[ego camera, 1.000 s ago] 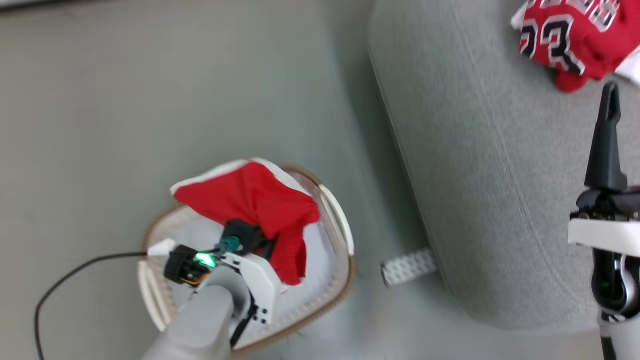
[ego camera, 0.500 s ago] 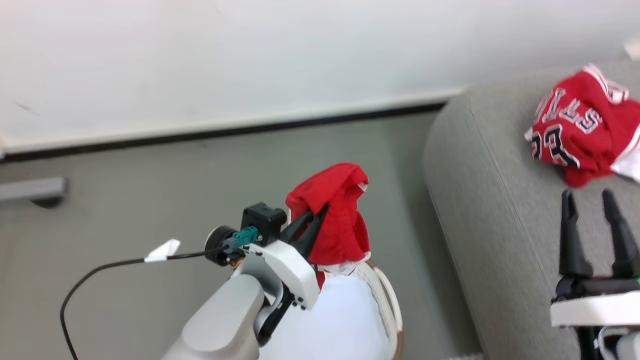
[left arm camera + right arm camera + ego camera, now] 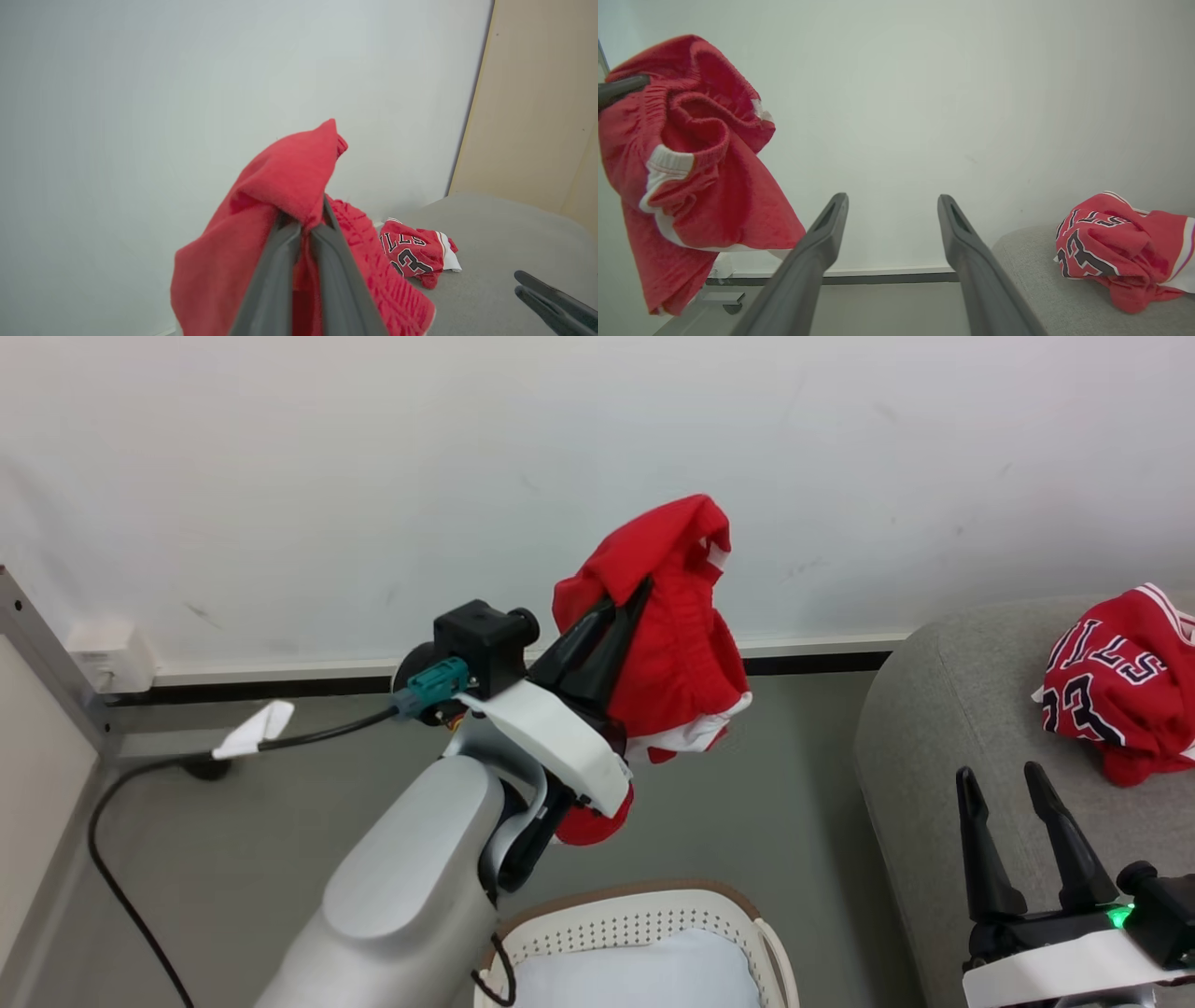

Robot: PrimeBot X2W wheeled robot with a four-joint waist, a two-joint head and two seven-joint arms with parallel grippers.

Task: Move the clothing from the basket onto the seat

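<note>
Head view: the bottom edge cuts off the basket (image 3: 653, 922), and you lose its left side behind the left forearm (image 3: 401, 896). The white pad (image 3: 644, 980) inside is cut the same way. The jersey (image 3: 1116, 681) is clipped at the right edge, its lettering folded and only partly readable. Left wrist view: the left gripper (image 3: 304, 223) has its tips buried in the shorts (image 3: 285, 177).

The grey seat (image 3: 934, 728) stands on the floor (image 3: 803, 803) with the red jersey (image 3: 1111, 681) crumpled on top; the basket (image 3: 635, 919) sits on the floor near the seat.
</note>
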